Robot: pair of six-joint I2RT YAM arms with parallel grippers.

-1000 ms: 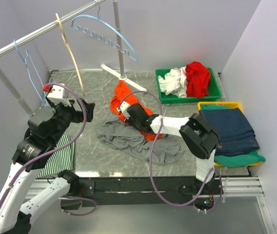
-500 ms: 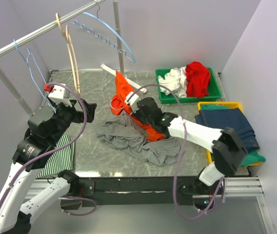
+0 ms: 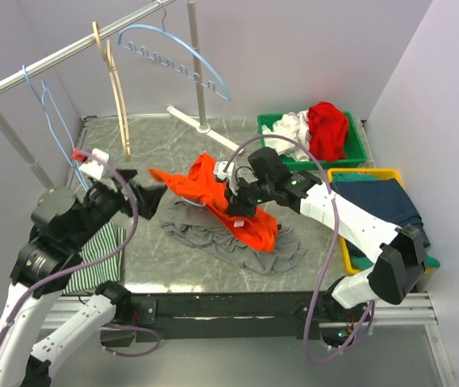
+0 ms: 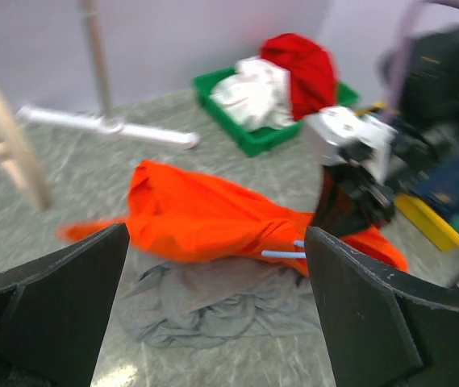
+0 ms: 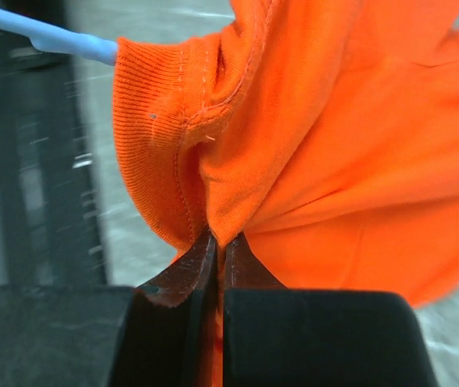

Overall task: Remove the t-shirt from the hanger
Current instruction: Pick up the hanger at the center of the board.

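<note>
Over the middle of the desk [image 3: 156, 137] the t-shirt [image 3: 205, 185] is held up above a crumpled garment [image 3: 189, 230], with a bin [image 3: 334, 164] of clothes behind right, a tray [image 3: 374, 171] of folded clothes right, and a folded cloth [image 3: 100, 258] near left.

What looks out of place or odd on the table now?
The orange t-shirt is held up over a crumpled grey garment, and a light-blue hanger tip pokes out of its hem, beside where the right gripper pinches it.
</note>
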